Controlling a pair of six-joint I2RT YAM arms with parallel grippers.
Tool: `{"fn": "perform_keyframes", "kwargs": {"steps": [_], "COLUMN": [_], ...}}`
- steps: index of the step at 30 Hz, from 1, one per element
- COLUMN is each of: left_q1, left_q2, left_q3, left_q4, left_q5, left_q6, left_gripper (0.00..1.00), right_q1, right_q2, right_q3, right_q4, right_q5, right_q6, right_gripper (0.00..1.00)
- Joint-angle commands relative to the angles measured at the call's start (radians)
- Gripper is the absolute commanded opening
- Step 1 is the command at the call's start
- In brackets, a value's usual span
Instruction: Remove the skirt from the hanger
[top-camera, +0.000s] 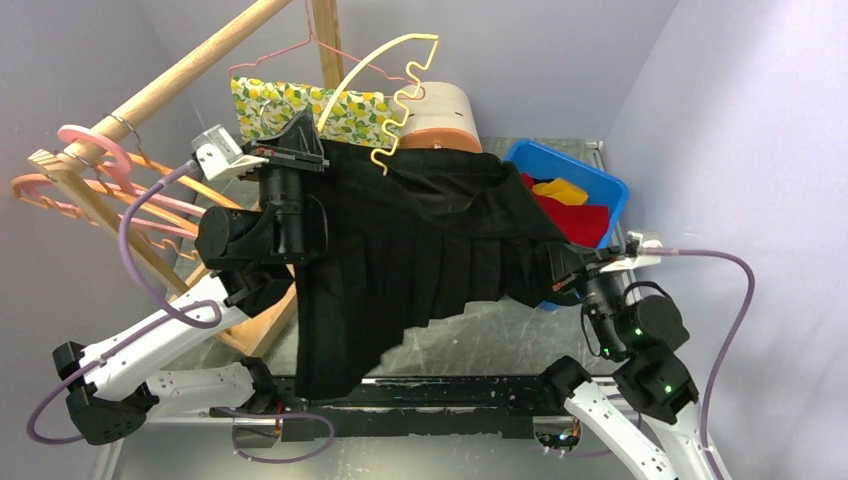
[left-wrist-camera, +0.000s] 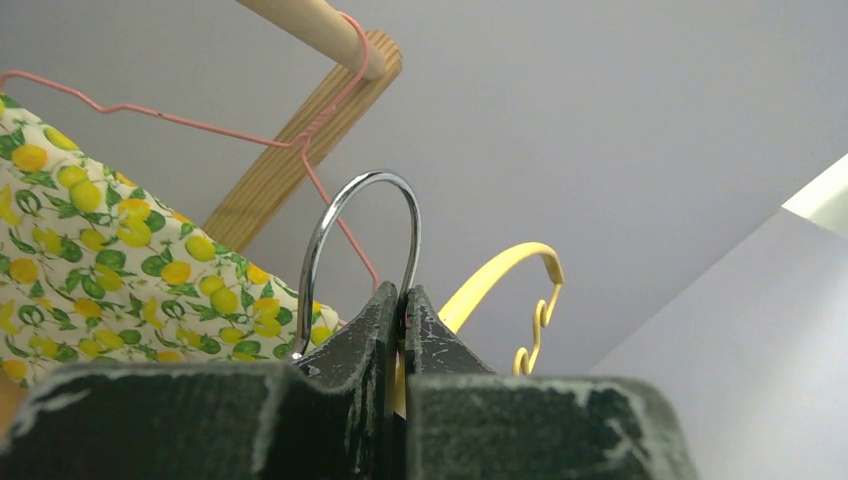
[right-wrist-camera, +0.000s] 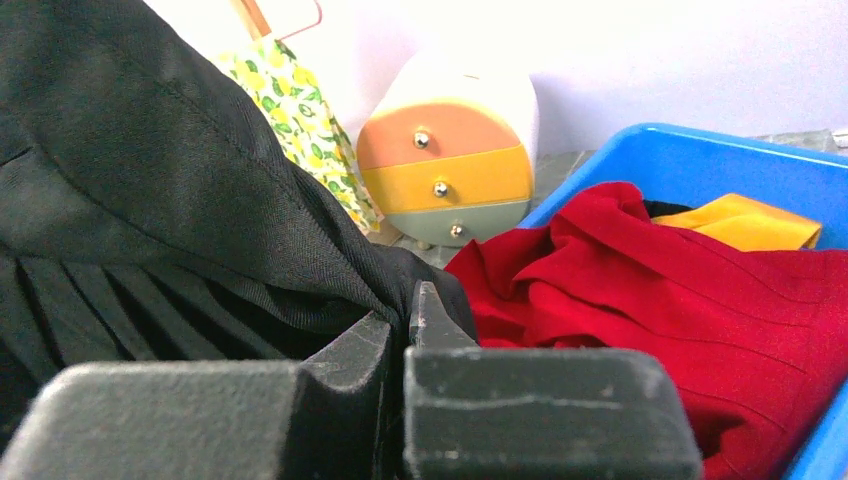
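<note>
Stretching across the middle of the top view, the black pleated skirt (top-camera: 420, 250) hangs between the two arms, its hem drooping toward the lower centre of the frame over the table (top-camera: 490, 340). The left gripper (top-camera: 290, 150), at upper left of centre, is clamped shut on the chrome hanger hook (left-wrist-camera: 365, 215). In its wrist view the fingers (left-wrist-camera: 355, 335) meet around the base of that loop. The hanger's yellow wavy body sticks out above the waistband beside this gripper. The right gripper (top-camera: 572, 272), at right of centre, is closed on a fold of the skirt's edge. Its wrist view shows the black fabric pinched between the jaws at lower centre.

Behind the skirt, a wooden rack (top-camera: 190, 70) runs diagonally across the upper left. It carries a thin pink wire hanger (left-wrist-camera: 150, 115) with a lemon-print cloth (top-camera: 290, 110), and pink and orange hangers (top-camera: 95, 160) at the far left. A small drawer unit (right-wrist-camera: 450, 170) with orange, yellow and grey-green drawer fronts stands at upper centre. A blue bin (top-camera: 600, 180) at upper right holds a red garment (right-wrist-camera: 680, 300) and a yellow one (right-wrist-camera: 745, 220).

The tabletop is a scuffed, mottled grey, apparently metal. Plain pale lavender walls close in the scene on the left, back and right.
</note>
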Motion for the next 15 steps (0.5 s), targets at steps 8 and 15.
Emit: {"fn": "perform_keyframes", "kwargs": {"steps": [8, 15], "left_q1": [0.023, 0.023], "left_q2": [-0.068, -0.009], "left_q3": [-0.041, -0.016], "left_q4": [0.024, 0.088], "left_q5": [0.332, 0.705], "left_q6": [-0.172, -0.191], "left_gripper": [0.07, 0.07], "right_q1": [-0.001, -0.001], "right_q2": [0.167, 0.301], "right_q3": [0.010, 0.016], "right_q4": [0.187, 0.241], "right_q5": [-0.180, -0.382], "right_q6": [-0.018, 0.018], "right_gripper": [0.00, 0.00]}}
